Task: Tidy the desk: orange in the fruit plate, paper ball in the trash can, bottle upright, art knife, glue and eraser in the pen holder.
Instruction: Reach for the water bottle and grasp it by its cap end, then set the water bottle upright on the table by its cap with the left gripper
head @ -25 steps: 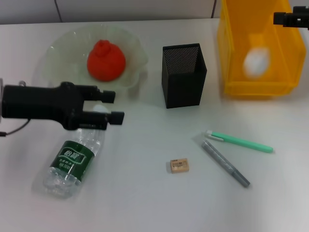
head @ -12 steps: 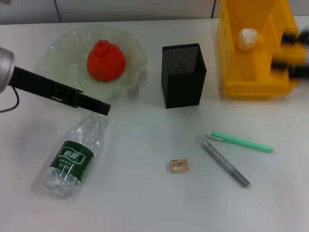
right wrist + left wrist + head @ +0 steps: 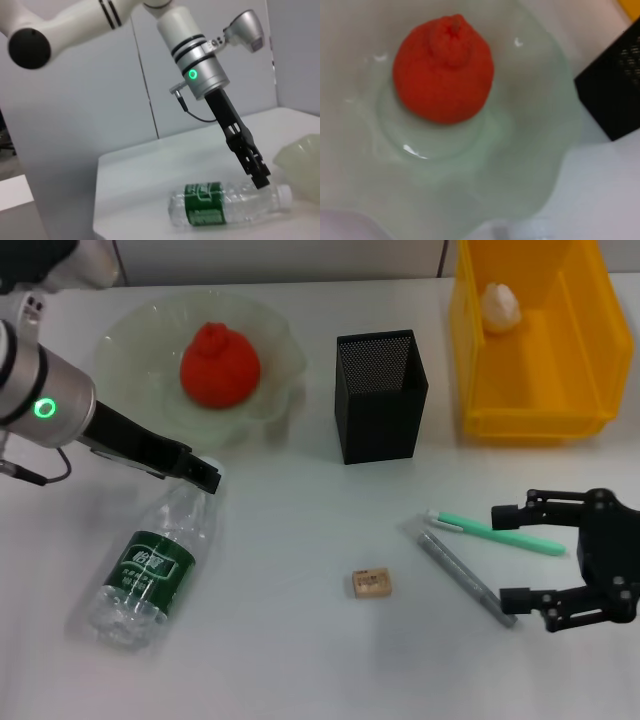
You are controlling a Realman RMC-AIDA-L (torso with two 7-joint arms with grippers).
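Looked like an office or lab desk: plain white tabletop [image 3: 300,660], grey partition panels [image 3: 200,75] behind it, a black mesh pen holder [image 3: 380,395], pens [image 3: 500,533] and an eraser [image 3: 371,583] lay about.

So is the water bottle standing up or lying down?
Lying down. The bottle rests on its side on the table, cap toward the fruit plate, with the left pincer at its neck.

White desk [image 3: 300,660], grey panelled wall [image 3: 90,115]
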